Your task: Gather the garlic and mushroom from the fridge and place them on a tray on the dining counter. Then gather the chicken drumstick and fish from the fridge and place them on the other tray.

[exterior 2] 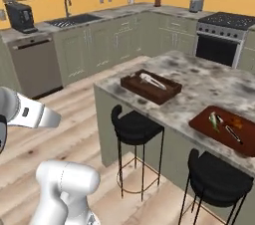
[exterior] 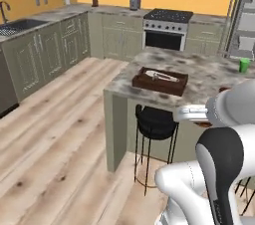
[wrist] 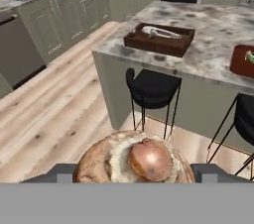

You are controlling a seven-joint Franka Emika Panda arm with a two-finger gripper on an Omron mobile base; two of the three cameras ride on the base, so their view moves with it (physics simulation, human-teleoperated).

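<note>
- Olive-beige kitchen cabinets line orange walls behind the long marble-topped dining counter.
- Deep dark-brown walled tray at the counter's 9 o'clock end holds the silvery fish.
- Flat reddish-brown tray lies at 5 o'clock.
- Gripper clamps a brown mushroom.

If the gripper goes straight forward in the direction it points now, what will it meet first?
Probably the black stool at the dining counter, or the counter's side just behind it; depth is hard to judge. The gripper holds a brown mushroom between wide jaws and looks toward the stool, below the other tray.
</note>
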